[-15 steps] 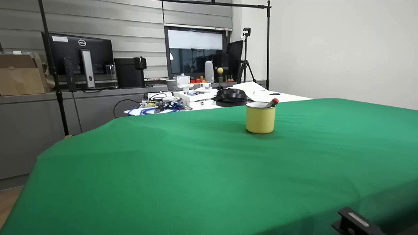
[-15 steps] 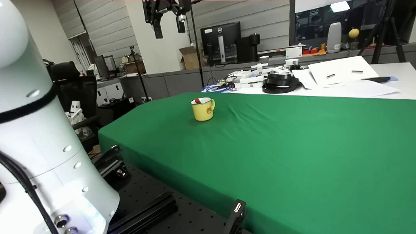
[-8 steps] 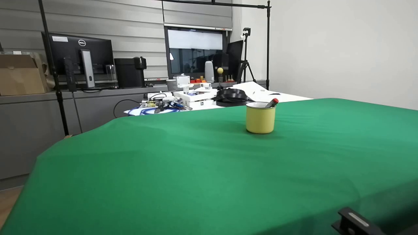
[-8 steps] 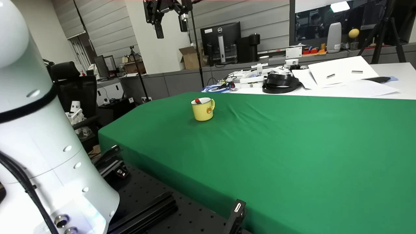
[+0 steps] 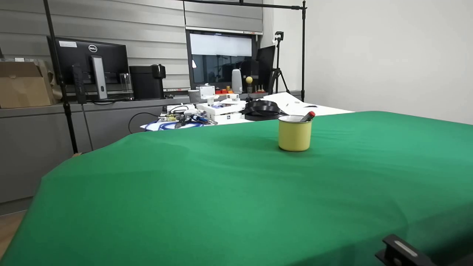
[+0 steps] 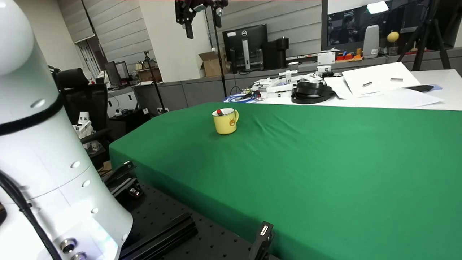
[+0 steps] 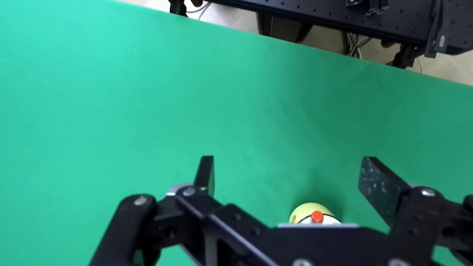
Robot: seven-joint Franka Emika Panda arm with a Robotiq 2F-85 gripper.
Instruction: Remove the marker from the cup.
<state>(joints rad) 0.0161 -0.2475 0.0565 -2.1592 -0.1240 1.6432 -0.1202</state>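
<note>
- Marker (image 7: 317, 217), wrist view: its red end shows inside the yellow cup (image 7: 303, 210). Both lie below the gripper (image 7: 290, 166), nearer the finger at the picture's right; the gripper's body hides part of the cup.
- Gripper, wrist view: its two fingers (image 7: 380, 188) are spread wide apart, clear of marker and cup. Green cloth (image 7: 147, 92) spreads beneath them, and a black perforated platform (image 7: 332, 11) runs well beyond the fingertips, along the top.
- In an exterior view, the gripper (image 6: 204, 27) hangs at the top edge, partly cropped, higher than the upright cup (image 6: 224, 124) and well apart from it. The white arm (image 6: 47, 151) stands to the gripper's left in the picture; a white table (image 6: 443, 82) lies lower, to its right.
- In an exterior view, the marker (image 5: 308, 117) tilts inside the cup (image 5: 294, 135), its red end rising past the rim at the picture's right.
</note>
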